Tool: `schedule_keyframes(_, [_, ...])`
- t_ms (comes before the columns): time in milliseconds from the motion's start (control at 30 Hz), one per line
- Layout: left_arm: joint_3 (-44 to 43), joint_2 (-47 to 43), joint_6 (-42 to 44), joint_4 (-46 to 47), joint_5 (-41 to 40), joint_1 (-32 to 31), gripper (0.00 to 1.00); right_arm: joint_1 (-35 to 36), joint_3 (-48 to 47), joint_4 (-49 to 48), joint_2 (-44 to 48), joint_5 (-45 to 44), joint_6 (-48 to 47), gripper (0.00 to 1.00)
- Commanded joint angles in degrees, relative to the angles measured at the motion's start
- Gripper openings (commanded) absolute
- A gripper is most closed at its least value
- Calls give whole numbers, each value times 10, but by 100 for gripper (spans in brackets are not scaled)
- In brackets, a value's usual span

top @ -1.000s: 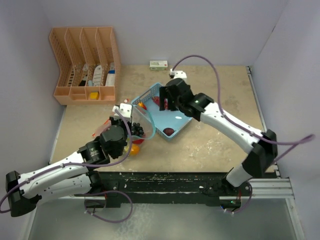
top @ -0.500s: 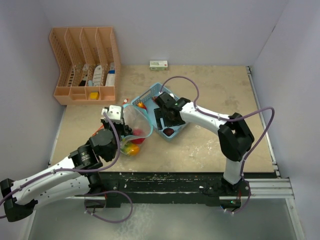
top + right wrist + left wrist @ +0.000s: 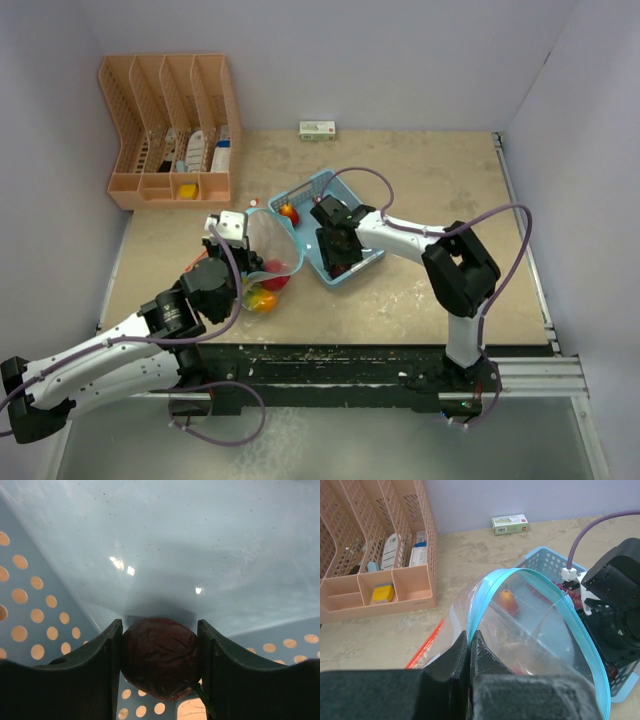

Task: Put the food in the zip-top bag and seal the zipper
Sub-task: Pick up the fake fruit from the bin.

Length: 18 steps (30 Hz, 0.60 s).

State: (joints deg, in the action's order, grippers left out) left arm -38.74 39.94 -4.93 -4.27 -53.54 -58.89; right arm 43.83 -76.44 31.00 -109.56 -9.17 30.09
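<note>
the left gripper (image 3: 470, 642) has its jaws pressed together on the near rim of the zip-top bag (image 3: 530, 630), holding the clear bag's blue-edged mouth up and open toward the blue basket (image 3: 540, 560). from above, the bag (image 3: 270, 245) sits between the left gripper (image 3: 238, 240) and the basket (image 3: 300, 184), touching the basket's left side, and a red piece (image 3: 277, 281) and a yellow-orange piece (image 3: 261, 298) of toy food lie in its lower end on the tabletop (image 3: 430, 180). the right gripper (image 3: 337, 262) reaches down into the basket's near corner. in its wrist view the right gripper (image 3: 160, 655) has its jaws clamped against both sides of a round maroon food piece (image 3: 160, 657), which lies low in the basket where the smooth floor meets the perforated wall (image 3: 30, 580). an orange-red fruit (image 3: 288, 211) lies at the basket's far left end, seen through the bag film in the left wrist view (image 3: 506, 600). more dark red pieces (image 3: 570, 592) show in the basket beside the right arm's wrist. the orange rack (image 3: 165, 100) stands at the far left of the tabletop, well apart from the basket, and a small green and white box (image 3: 317, 128) lies by the back wall.
</note>
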Motion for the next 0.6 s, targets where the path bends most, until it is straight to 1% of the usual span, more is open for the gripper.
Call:
schedule_keyframes(0, [-10,-1,-3,3,-11,2,0,-6,1,-11,8,8,-2,40])
schedule_keyframes(67, [-12,3,-5,1,-12,2,0,-8,-9,-10,20,-2,-3,30])
schedule_keyframes(133, [-12,8,-6,2,-14,2,0,-10,-25,-6,35,-14,-7,27])
schedule_keyframes(333, [-10,36,-17,16,-13,2,0,-14,-63,-7,120,-31,-29,26])
schedule_keyframes(400, [-8,45,-19,25,-10,2,0,-13,-57,-27,161,-10,-34,25])
schedule_keyframes(533, [-9,62,-18,39,-5,3,0,-13,-23,-99,246,64,-37,25])
schedule_keyframes(567, [-8,67,-18,42,-3,3,0,-14,-15,-114,264,68,-36,25])
